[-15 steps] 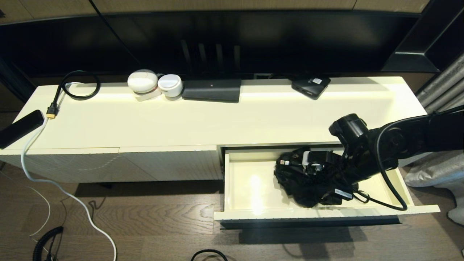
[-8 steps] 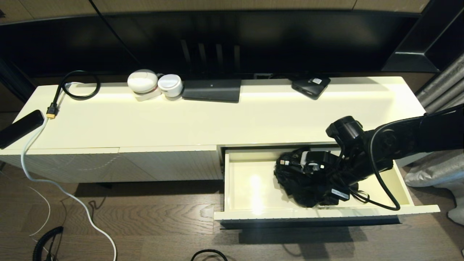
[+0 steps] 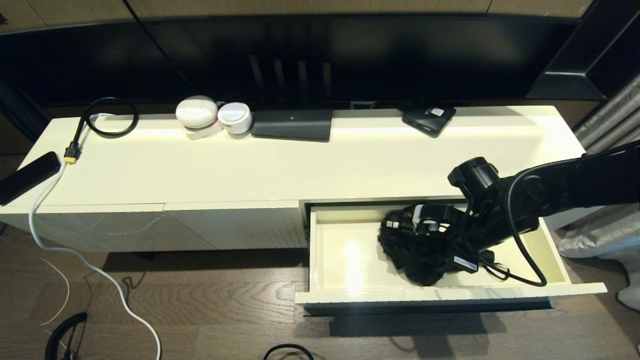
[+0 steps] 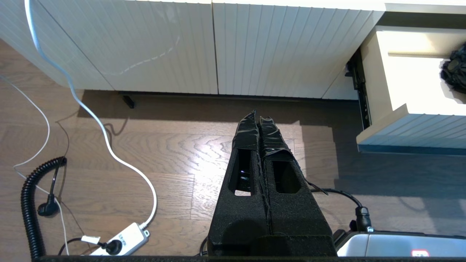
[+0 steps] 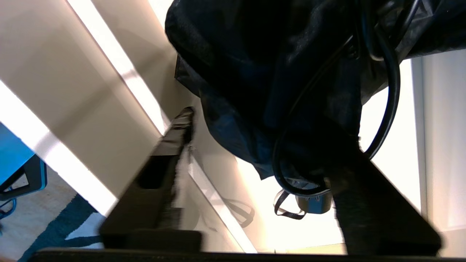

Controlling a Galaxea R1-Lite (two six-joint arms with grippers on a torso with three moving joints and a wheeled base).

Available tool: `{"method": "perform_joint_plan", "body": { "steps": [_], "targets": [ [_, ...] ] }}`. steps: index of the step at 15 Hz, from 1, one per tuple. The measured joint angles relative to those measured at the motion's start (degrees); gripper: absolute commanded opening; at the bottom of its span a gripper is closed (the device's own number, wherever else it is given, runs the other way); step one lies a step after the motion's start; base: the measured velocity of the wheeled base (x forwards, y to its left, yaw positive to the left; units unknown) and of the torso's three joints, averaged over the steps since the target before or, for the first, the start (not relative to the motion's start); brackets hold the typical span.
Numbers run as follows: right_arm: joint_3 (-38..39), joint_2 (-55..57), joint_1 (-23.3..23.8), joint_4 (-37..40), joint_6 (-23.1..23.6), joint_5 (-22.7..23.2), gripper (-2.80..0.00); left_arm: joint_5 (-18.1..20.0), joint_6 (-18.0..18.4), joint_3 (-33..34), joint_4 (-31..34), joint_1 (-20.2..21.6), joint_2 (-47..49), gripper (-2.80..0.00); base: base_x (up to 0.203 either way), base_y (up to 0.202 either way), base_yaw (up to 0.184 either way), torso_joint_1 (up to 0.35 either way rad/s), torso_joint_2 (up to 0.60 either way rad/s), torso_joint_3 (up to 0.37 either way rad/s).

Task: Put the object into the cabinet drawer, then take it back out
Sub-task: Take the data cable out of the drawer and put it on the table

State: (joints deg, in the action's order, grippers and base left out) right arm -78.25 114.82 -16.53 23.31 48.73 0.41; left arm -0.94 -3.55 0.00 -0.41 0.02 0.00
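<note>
The cabinet drawer (image 3: 345, 295) stands pulled out at the right of the cream cabinet. Inside it lies the object, a crumpled black bag (image 3: 407, 252) with cords and a small strap. My right gripper (image 3: 442, 235) reaches down into the drawer at the bag's right side. In the right wrist view the bag (image 5: 255, 72) bulges between the two fingers of the gripper (image 5: 265, 123); one finger (image 5: 171, 142) stands clear of the cloth, so the jaws are open. My left gripper (image 4: 257, 117) hangs shut and empty over the wooden floor, left of the drawer (image 4: 411, 105).
On the cabinet top (image 3: 320, 165) sit two white round devices (image 3: 212, 115), a flat black box (image 3: 292, 124), a small black box (image 3: 429, 119), a looped black cable (image 3: 107, 117) and a black remote (image 3: 27, 176). A white cord and power strip (image 4: 120, 238) lie on the floor.
My right arm has shifted slightly left and deeper over the bag. The gripper's fingers have drawn closer together around the bag. The left arm has not moved.
</note>
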Motion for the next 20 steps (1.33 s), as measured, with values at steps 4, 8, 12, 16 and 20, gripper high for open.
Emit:
{"method": "perform_joint_plan", "body": {
  "steps": [4,8,12,16,20],
  "targets": [
    [0.8,-0.6,0.0,0.1,0.0,0.0,-2.8,0.0,0.0,0.0,0.0,0.0,0.0,-2.8,0.0,0.0,0.0,0.0,0.0,0.0],
    [1.3,-0.8,-0.1,0.0,0.0,0.0,-2.8,0.0,0.0,0.0,0.0,0.0,0.0,-2.8,0.0,0.0,0.0,0.0,0.0,0.0],
    [2.3,-1.8,-0.1,-0.1,0.1,0.0,-2.8,0.0,0.0,0.0,0.0,0.0,0.0,-2.8,0.0,0.0,0.0,0.0,0.0,0.0],
    [4.0,-5.1,-0.1,-0.1,0.3,0.0,-2.8,0.0,0.0,0.0,0.0,0.0,0.0,-2.8,0.0,0.0,0.0,0.0,0.0,0.0],
    [7.7,-9.0,-0.1,-0.9,0.3,-0.1,-2.8,0.0,0.0,0.0,0.0,0.0,0.0,-2.8,0.0,0.0,0.0,0.0,0.0,0.0]
  ]
}}
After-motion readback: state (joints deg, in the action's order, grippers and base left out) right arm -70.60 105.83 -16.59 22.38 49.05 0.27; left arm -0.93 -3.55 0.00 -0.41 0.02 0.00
